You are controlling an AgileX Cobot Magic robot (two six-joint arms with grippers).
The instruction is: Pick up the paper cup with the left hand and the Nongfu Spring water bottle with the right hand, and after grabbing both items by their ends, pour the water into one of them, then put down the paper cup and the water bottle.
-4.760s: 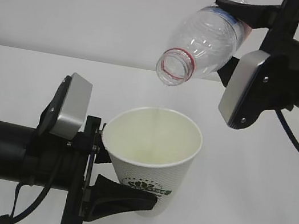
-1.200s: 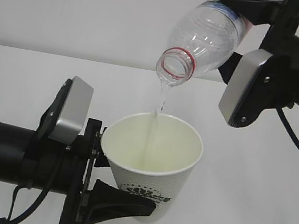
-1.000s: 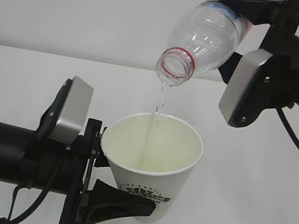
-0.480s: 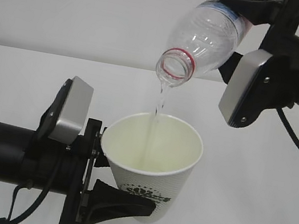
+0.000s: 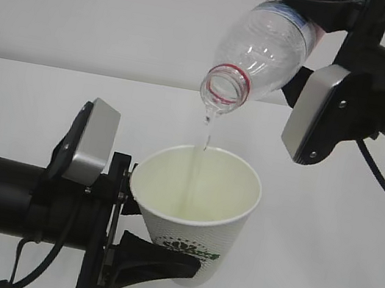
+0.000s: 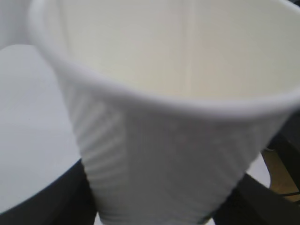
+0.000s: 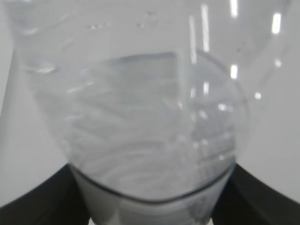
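Exterior view: right jaws are clamping the tilted water bottle (image 5: 269, 49), dripping water (image 5: 208, 128) into the paper cup (image 5: 192, 211) that left jaws are gripping.

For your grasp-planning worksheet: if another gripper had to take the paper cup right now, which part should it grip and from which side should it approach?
Probably the free upper wall of the cup, from the exterior view's right. The left gripper clasps the tapered base from the left, and the bottle drips above the open mouth, so coming from above is blocked.
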